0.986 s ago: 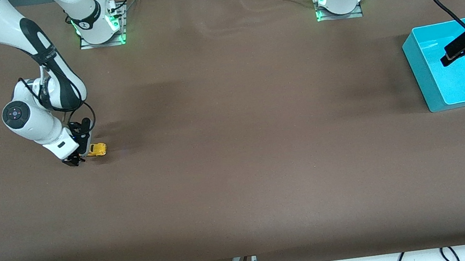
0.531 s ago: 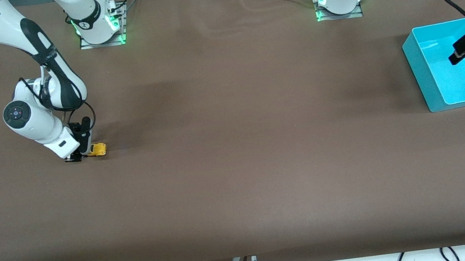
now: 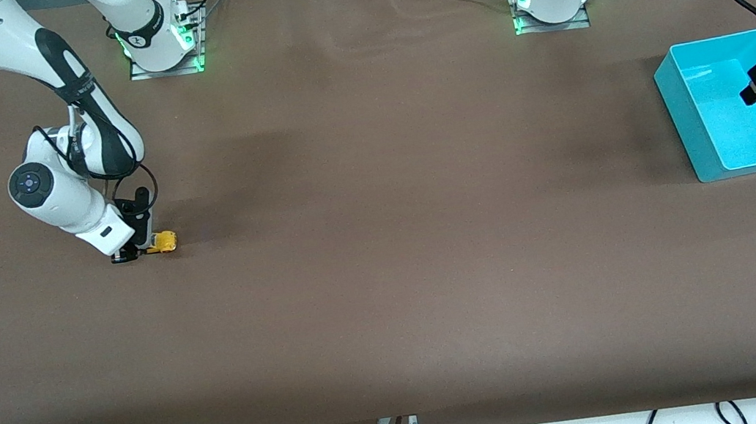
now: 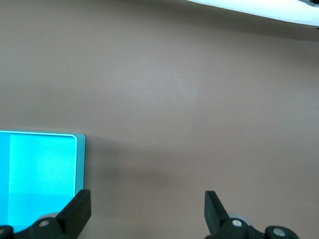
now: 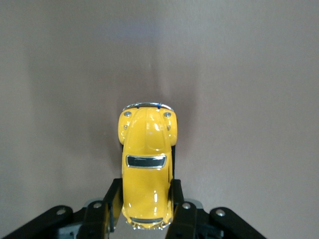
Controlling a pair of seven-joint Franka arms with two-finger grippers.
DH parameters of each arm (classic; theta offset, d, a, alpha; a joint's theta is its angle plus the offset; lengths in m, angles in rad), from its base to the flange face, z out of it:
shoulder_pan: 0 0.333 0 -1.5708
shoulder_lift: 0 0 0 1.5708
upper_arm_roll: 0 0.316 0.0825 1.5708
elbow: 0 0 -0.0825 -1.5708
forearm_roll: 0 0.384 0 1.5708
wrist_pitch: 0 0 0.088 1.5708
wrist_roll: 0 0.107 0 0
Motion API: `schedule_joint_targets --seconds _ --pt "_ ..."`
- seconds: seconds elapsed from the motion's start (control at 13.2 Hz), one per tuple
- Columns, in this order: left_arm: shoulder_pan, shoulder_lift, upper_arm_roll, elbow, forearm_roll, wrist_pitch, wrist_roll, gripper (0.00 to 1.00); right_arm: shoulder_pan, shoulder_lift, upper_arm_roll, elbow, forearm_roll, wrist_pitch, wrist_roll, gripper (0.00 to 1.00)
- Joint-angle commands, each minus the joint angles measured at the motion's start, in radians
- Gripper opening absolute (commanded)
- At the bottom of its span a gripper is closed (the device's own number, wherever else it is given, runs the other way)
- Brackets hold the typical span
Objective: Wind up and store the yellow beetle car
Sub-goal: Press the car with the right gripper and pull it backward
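Now the right end effector (image 5: 144, 209) is closed on the rear sides of the yellow beetle car (image 3: 163, 241), which stands on the counter (image 3: 387, 277), so winding and storing in the turquoise bin (image 3: 675, 98) remain, while the left end effector (image 4: 147, 211) waits wide open and empty over that bin.

The yellow beetle car (image 5: 146, 169) has a hard, high-gloss painted shell with sharp light reflections along roof and hood; its bumper is bright chrome-like trim, its windows dark and glossy. The right gripper (image 5: 144, 209) fingers (image 5: 109, 201) are matt black plastic with small metal screw heads. The left gripper (image 4: 147, 214) fingers (image 4: 77, 214) show the same matt black finish. The table (image 3: 387, 277) covering is matt brown, cloth- or paper-like, with faint ripples. The turquoise bin (image 3: 687, 124) is smooth plastic with a slight sheen. The arm housings (image 3: 62, 204) are glossy white plastic.
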Motion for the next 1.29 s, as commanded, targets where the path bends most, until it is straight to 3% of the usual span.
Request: schedule_joint_targets --seconds 0.0,0.23,0.99,1.21 --pt "0.009 0.012 -0.004 0.028 -0.022 -0.016 0.019 1.00 -0.004 -0.003 0.019 -0.024 -0.007 0.021 -0.028 0.23" --pt "0.009 0.012 -0.004 0.028 -0.020 -0.016 0.017 1.00 -0.025 0.025 0.014 -0.019 -0.005 0.035 -0.077 0.23" --pt "0.009 0.012 -0.004 0.029 -0.020 -0.016 0.017 1.00 -0.293 0.155 0.018 0.067 -0.004 0.110 -0.359 0.26" --pt "0.009 0.012 -0.004 0.029 -0.019 -0.016 0.017 1.00 -0.300 0.163 0.022 0.075 0.003 0.110 -0.370 0.26"
